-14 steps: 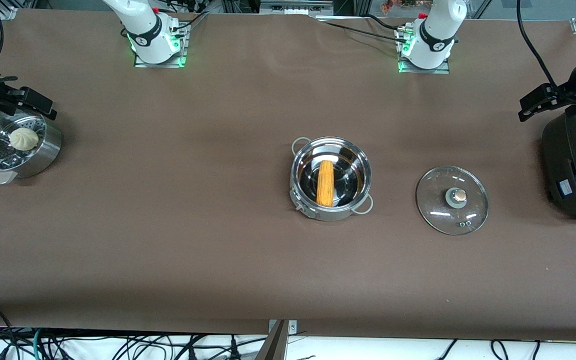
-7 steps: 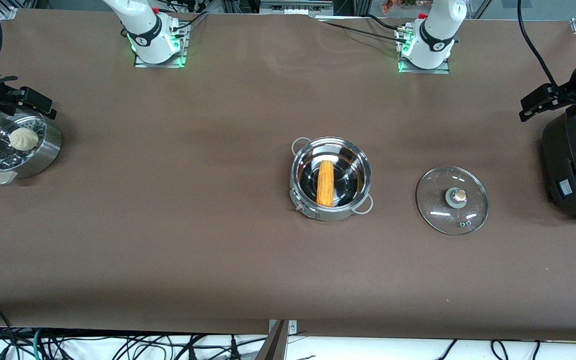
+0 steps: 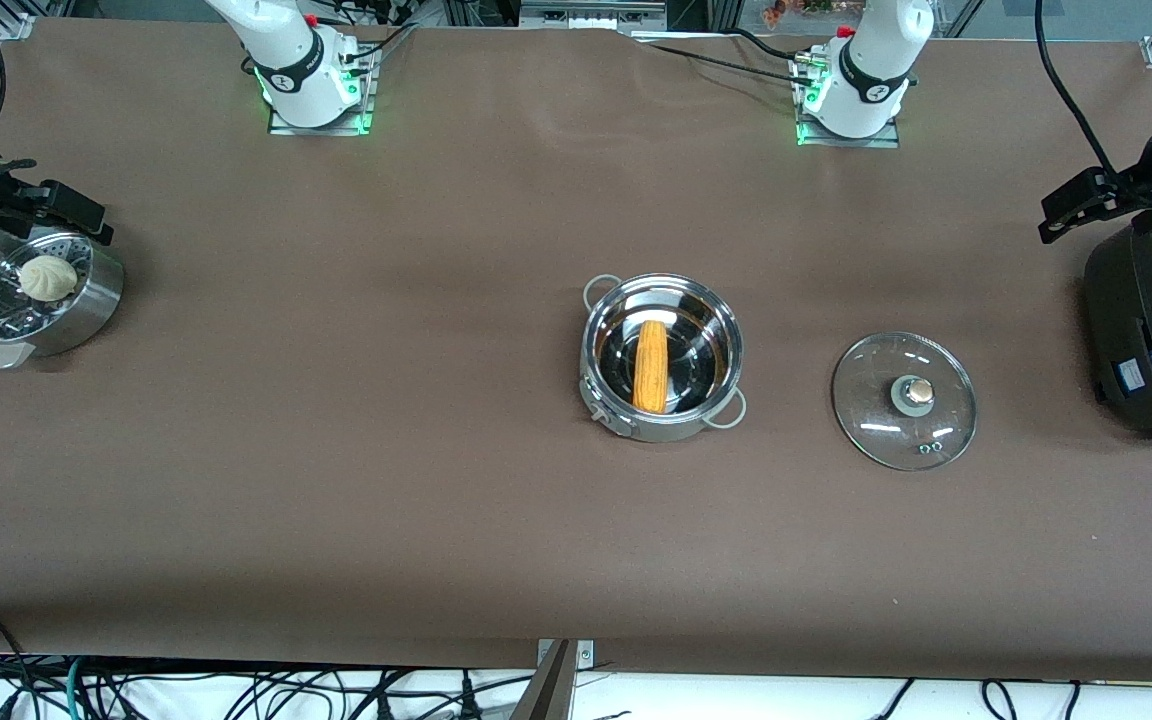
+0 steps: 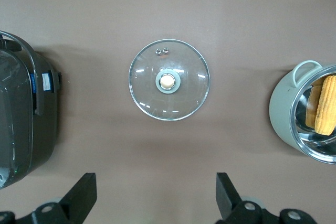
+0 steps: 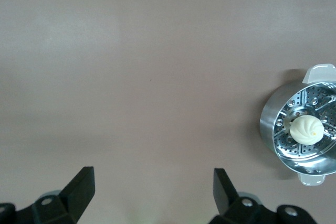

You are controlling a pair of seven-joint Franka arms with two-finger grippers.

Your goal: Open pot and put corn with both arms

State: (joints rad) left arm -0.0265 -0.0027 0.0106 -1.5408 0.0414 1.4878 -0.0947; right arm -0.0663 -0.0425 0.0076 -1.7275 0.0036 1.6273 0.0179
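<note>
The steel pot (image 3: 662, 415) stands open at the table's middle, with the yellow-orange corn (image 3: 650, 365) lying inside it. The pot (image 4: 283, 116) and the corn (image 4: 325, 104) also show in the left wrist view. The glass lid (image 3: 876, 425) with its tan knob lies flat on the table beside the pot, toward the left arm's end; it also shows in the left wrist view (image 4: 149, 90). My left gripper (image 3: 1064, 210) (image 4: 155, 192) is open and empty, raised by the black cooker. My right gripper (image 3: 76, 212) (image 5: 152, 187) is open and empty, raised over the steamer pot's rim.
A perforated steel steamer pot (image 3: 86, 310) (image 5: 273, 129) holding a white bun (image 3: 46, 277) (image 5: 305, 128) stands at the right arm's end. A large black cooker (image 3: 1151, 330) (image 4: 21, 119) stands at the left arm's end. Brown table covering runs between them.
My right gripper has drifted slightly toward the table's edge. The pot, corn, lid and left gripper have not moved.
</note>
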